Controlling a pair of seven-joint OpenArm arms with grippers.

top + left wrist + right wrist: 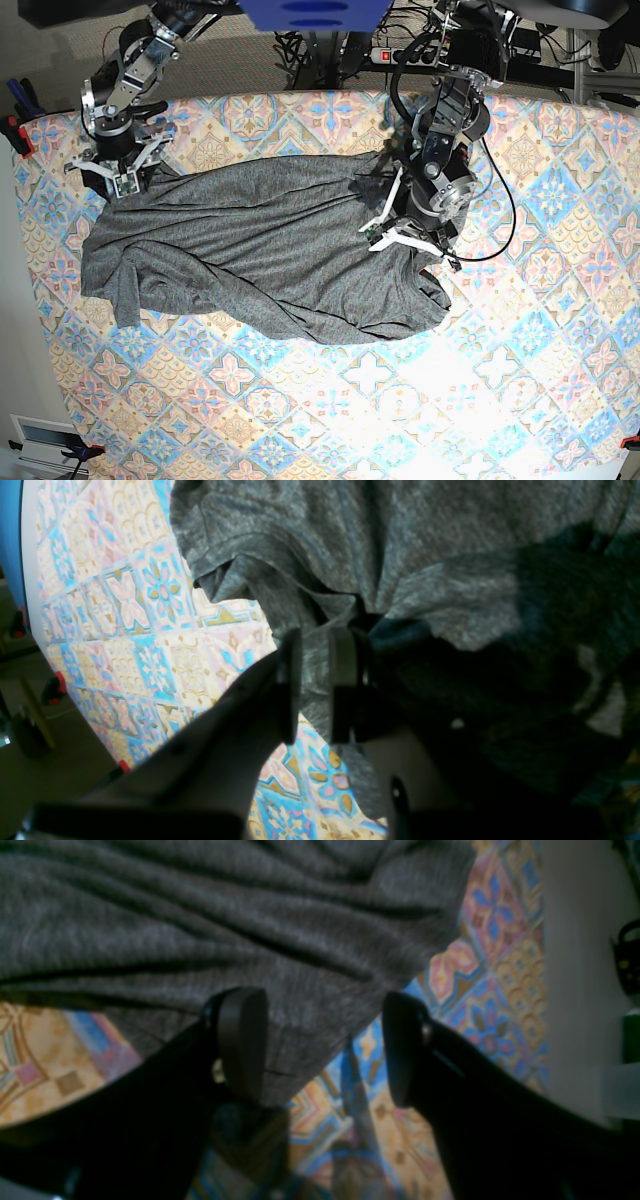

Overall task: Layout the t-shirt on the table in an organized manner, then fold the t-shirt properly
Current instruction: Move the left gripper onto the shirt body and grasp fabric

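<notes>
T-shirt (260,250) fabric sits beneath the left gripper's (315,680) nearly closed jaws. Right gripper's (320,1045) jaws gape wide over its edge, gripping nothing.

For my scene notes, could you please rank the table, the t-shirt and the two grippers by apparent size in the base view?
1. table
2. t-shirt
3. left gripper and right gripper: both small and look alike, so I leave them unranked.
</notes>
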